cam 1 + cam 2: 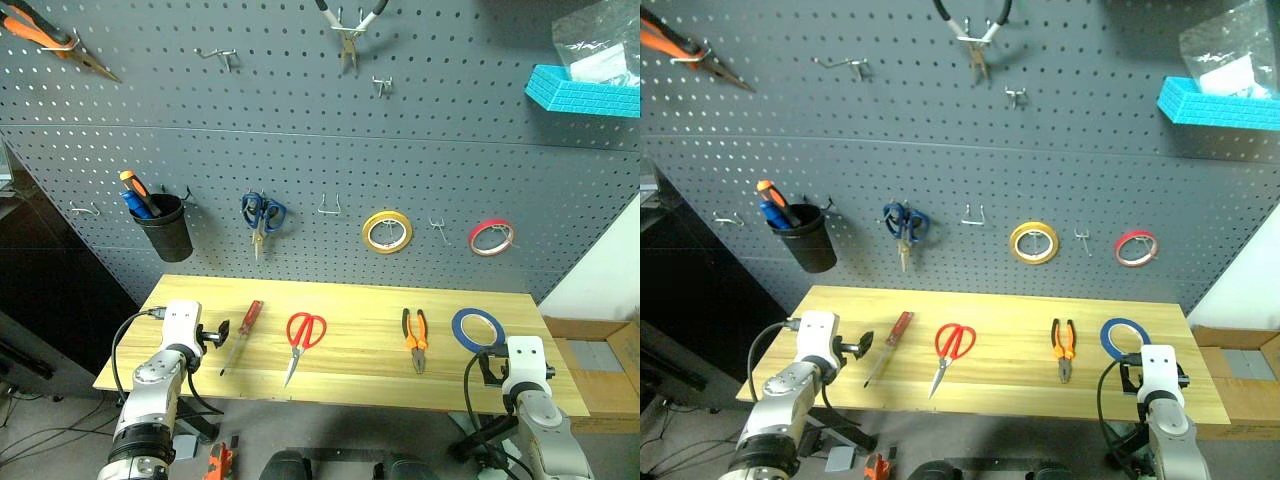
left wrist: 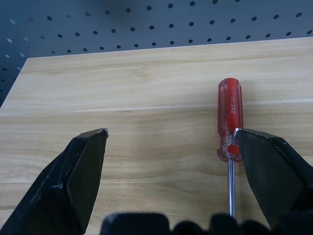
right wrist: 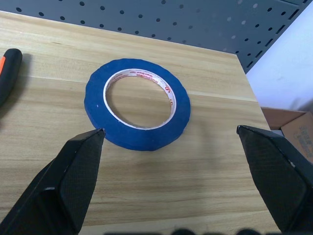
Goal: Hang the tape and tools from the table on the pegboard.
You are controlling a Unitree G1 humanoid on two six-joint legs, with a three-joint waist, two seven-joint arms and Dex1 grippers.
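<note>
Left eye view gave us the light wooden table [image 1: 350,372] set against the dark grey pegboard [image 1: 300,150], with four things lying in a row on it: the screwdriver [image 1: 243,334] with its translucent red handle, the red-handled scissors [image 1: 301,340], the small orange-and-black pliers [image 1: 415,339] and the blue tape roll [image 1: 477,329], all flat on the wood and well apart from one another. We saw the left gripper [image 2: 168,134] spread wide and empty above the table's near left edge; in the left wrist view one of its fingers [image 2: 274,166] overlapped the lower end of the screwdriver's handle. The right gripper [image 3: 171,131] was likewise wide open and held nothing, with the blue tape roll lying on the table just beyond its fingertips. On the pegboard we noted blue-handled scissors [image 1: 262,215], a yellow tape roll [image 1: 387,231], a red tape roll [image 1: 491,237] and a black cup [image 1: 166,227] holding tools.
</note>
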